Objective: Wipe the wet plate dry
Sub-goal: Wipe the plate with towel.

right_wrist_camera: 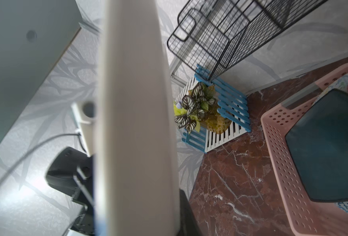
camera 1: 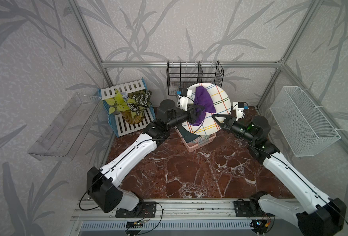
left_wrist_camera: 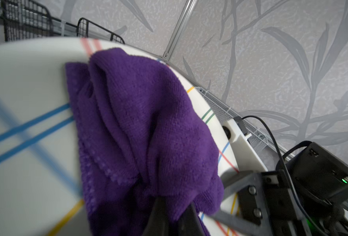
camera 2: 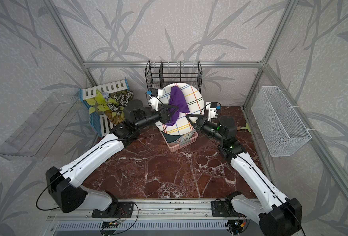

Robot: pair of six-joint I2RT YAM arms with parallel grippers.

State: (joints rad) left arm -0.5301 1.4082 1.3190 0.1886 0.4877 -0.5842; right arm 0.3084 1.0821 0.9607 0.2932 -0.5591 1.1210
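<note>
A white plate (camera 1: 220, 98) (camera 2: 193, 96) with coloured crossing stripes is held up tilted above the pink basket. My right gripper (camera 1: 217, 120) (camera 2: 190, 119) is shut on its lower right rim. In the right wrist view the plate (right_wrist_camera: 136, 102) shows edge-on between the right gripper's (right_wrist_camera: 138, 216) jaws. A purple cloth (camera 1: 203, 100) (camera 2: 177, 100) (left_wrist_camera: 144, 126) lies against the plate's face (left_wrist_camera: 26, 85). My left gripper (camera 1: 199, 108) (camera 2: 170, 107) (left_wrist_camera: 175, 206) is shut on the cloth's bunched lower end.
Under the plate, a pink basket (camera 1: 199, 144) (right_wrist_camera: 281, 155) holds other dishes. A black wire rack (camera 1: 193, 75) stands right behind it. A potted plant in a slatted crate (camera 1: 128, 108) is at the back left. A white mesh basket (camera 1: 303, 120) hangs on the right wall, a clear shelf (camera 1: 62, 126) on the left.
</note>
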